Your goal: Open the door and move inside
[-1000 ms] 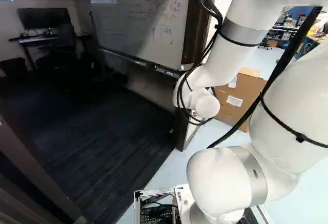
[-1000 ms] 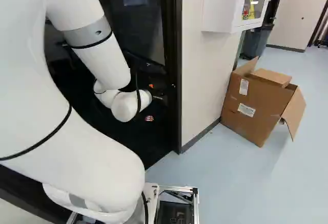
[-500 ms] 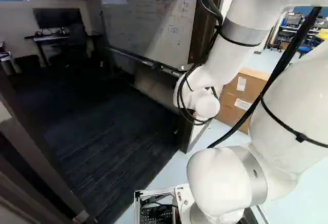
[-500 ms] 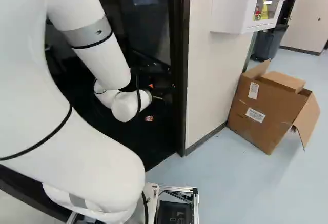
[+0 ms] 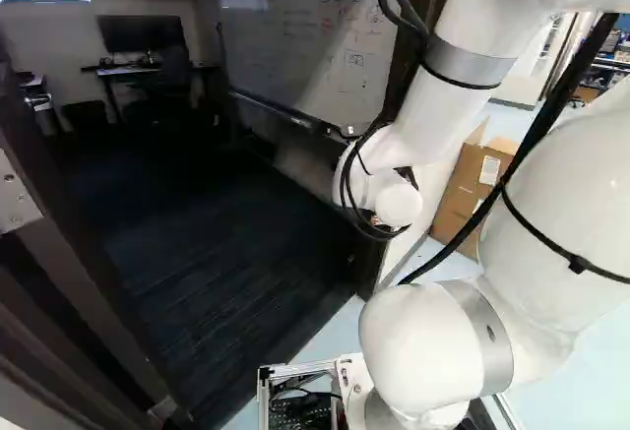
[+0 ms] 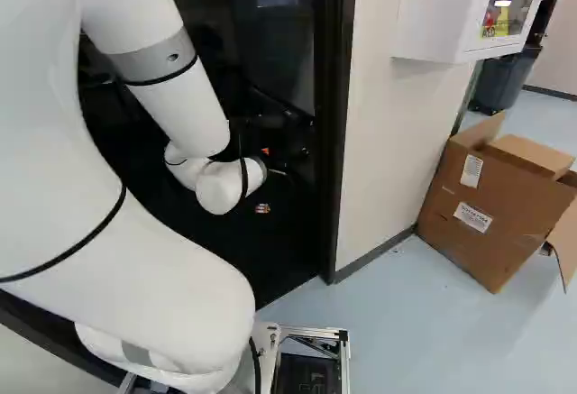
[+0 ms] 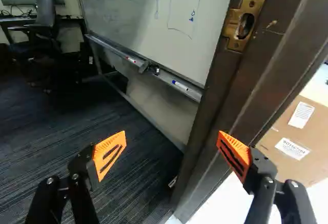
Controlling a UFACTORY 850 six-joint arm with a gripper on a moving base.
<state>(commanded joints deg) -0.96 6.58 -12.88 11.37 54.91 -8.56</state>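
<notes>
In the right base view my gripper point(image 6: 267, 180) is partly hidden behind the white wrist. Seen in the wrist view, the gripper point(image 7: 170, 144) stands open, its orange pads wide apart with nothing between them. The doorway is open onto a dark carpeted room point(image 5: 226, 253). A dark door frame point(image 7: 212, 116) with a brass strike plate point(image 7: 243, 25) rises ahead of the gripper, nearer its right finger. At the left of the left base view is a dark upright point(image 5: 74, 282) with a metal plate; whether it is door or frame, I cannot tell.
A whiteboard point(image 7: 154, 24) stands inside, with a desk point(image 5: 128, 70) and chair farther back. Right of the doorway are a white wall point(image 6: 392, 132), a wall cabinet point(image 6: 442, 11) and an open cardboard box point(image 6: 487, 200) on the pale floor.
The base has moved, turning left: the doorway, whiteboard and box have shifted rightward in both base views. The arm holds the same pose against its lowest joint.
</notes>
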